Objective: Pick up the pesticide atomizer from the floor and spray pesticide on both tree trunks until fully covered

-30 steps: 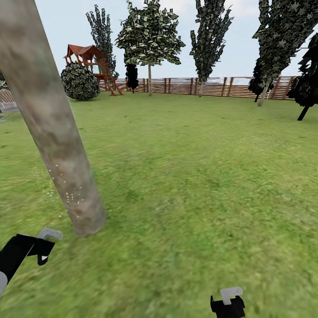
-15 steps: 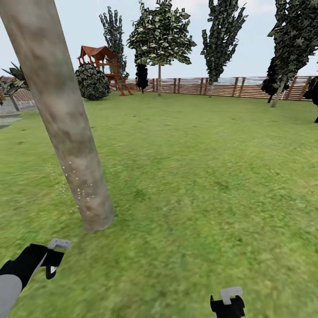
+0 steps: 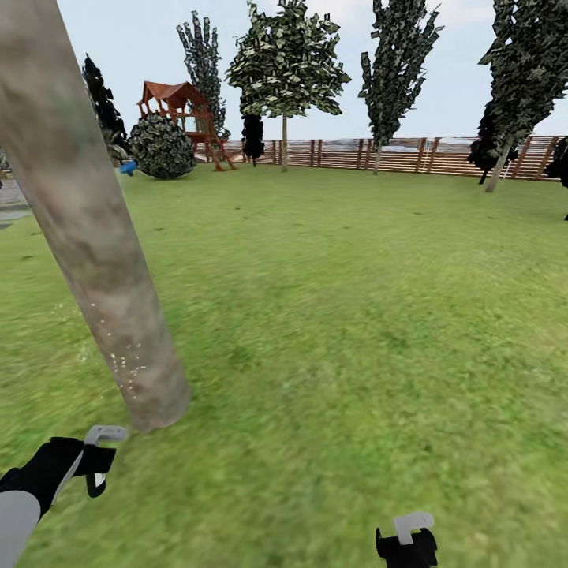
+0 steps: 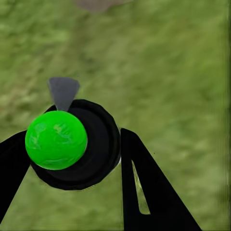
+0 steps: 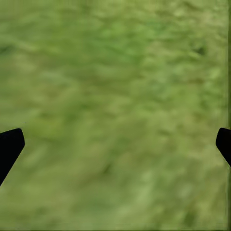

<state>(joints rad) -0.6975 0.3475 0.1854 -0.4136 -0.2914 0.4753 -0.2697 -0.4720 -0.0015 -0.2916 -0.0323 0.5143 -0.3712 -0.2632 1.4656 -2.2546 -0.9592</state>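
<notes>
One thick, mottled grey-brown tree trunk leans across the left of the head view, its base on the grass floor. White specks dot its lower part. My left gripper hovers low, just in front of the trunk's base. In the left wrist view, my left gripper is shut on the pesticide atomizer, a black round body with a bright green cap and a grey nozzle. My right gripper hangs low at the right. Its fingers stand wide apart over bare grass, so it is open.
A brown slatted fence closes the far side of the lawn. A red-roofed play tower and a round bush stand at the back left. A leafy tree and dark slim trees line the fence. Grey paving touches the left edge.
The far background has stayed in about the same place, but the trunk now sits farther left than half a second ago. Both grippers keep about the same places in the view.
</notes>
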